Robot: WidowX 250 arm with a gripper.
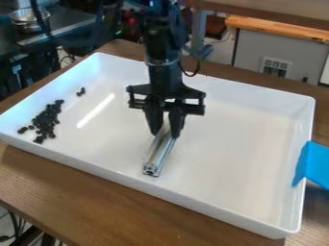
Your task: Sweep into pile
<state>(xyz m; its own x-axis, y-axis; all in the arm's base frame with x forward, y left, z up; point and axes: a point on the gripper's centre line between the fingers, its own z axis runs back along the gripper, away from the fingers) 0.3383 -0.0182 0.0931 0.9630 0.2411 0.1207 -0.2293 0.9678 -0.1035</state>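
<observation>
Camera view: the black arm is coming in from the top edge of the frame and hanging down over the white tray, with its gripper sitting near the centre of the picture. The gripper is grasping the upper end of a silvery metal bar, its two fingers standing one on each side of it. The bar is slanting down and slightly left from there, its lower end pointing toward the tray's near wall. The small dark pieces are lying on the tray floor at the left of the frame, most of them crowding together in a long, loose cluster well apart from the bar, while a few strays are resting just above and to the right of that cluster. The tray is resting on a brown wooden table, and something flat and blue is lying over its right rim at the right edge of the frame. Behind, a metal bowl is standing in the upper left corner, and a wood-topped grey cabinet is filling part of the upper right
</observation>
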